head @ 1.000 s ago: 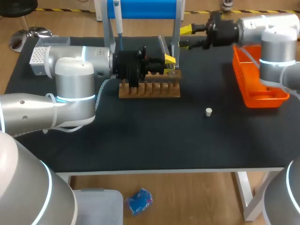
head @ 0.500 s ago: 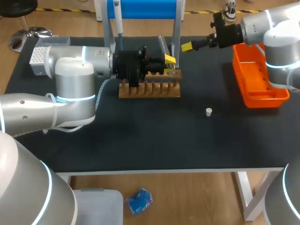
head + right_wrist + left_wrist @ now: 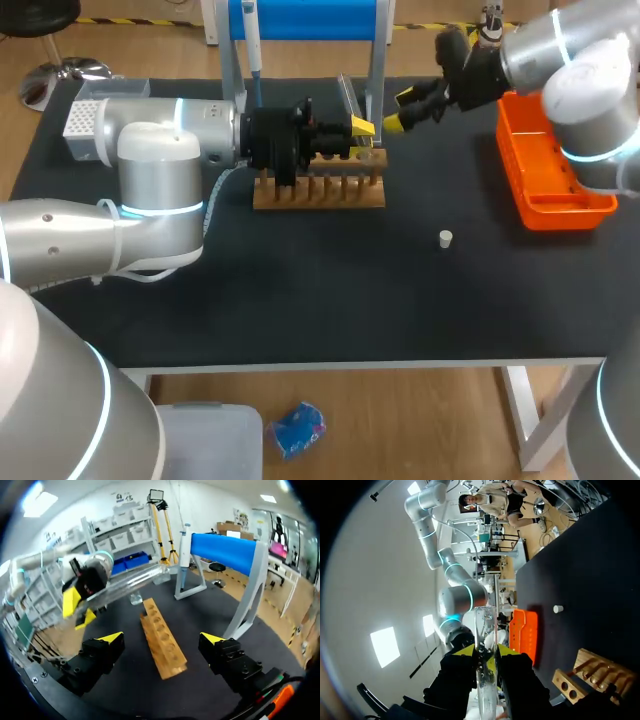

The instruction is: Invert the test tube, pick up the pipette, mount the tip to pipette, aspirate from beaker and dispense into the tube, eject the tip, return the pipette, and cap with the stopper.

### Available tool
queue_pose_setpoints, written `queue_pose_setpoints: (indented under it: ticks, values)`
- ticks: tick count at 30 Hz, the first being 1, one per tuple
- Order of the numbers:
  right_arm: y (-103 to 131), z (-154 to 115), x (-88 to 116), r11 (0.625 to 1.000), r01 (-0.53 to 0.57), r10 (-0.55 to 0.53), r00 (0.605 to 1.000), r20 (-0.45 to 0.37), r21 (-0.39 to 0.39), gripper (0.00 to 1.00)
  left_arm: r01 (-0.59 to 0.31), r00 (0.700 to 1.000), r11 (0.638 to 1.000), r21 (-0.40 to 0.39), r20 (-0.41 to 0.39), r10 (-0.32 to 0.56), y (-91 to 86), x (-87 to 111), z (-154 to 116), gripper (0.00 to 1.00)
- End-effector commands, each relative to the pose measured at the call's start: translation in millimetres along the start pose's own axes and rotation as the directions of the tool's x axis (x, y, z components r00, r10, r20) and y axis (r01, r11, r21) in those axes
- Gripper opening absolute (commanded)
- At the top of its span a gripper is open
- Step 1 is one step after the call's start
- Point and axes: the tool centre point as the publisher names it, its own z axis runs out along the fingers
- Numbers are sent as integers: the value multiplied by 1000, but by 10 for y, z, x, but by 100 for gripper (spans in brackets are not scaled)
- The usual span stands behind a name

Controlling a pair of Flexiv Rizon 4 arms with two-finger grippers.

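Observation:
My left gripper (image 3: 360, 127) is shut on a clear test tube (image 3: 348, 98), which it holds tilted above the right end of the wooden rack (image 3: 318, 190). In the left wrist view the tube (image 3: 485, 680) runs out between the yellow fingertips (image 3: 465, 650). My right gripper (image 3: 400, 110) stands open and empty just right of the tube, angled down toward the rack. Its wrist view shows the rack (image 3: 161, 630) ahead between its wide fingers, with the left gripper (image 3: 75, 602) and the tube (image 3: 131, 584) beyond. The pipette (image 3: 252, 45) hangs on the blue stand (image 3: 305, 20). A small white stopper (image 3: 445, 238) lies on the mat.
An orange tray (image 3: 555, 205) sits at the right edge of the table, under my right arm. A white tip box (image 3: 84, 118) stands at the far left. The stand's grey legs (image 3: 376, 70) rise right behind the rack.
My right gripper has swung from pointing level to the left to angling downward toward the rack, and its wrist has turned. The left arm and the tube have stayed put.

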Motion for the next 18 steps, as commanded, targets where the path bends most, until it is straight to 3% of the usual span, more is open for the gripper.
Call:
queue_pose_setpoints:
  ticks: [1,18]
  values:
    - [-117,-22,25,964,264,-264,960,91,14,100,-3,1000,1000,0,3,3,4,10,3,0]
    - [-288,-42,-115,931,361,-361,932,0,-52,100,-3,1000,1000,0,3,3,4,10,3,0]
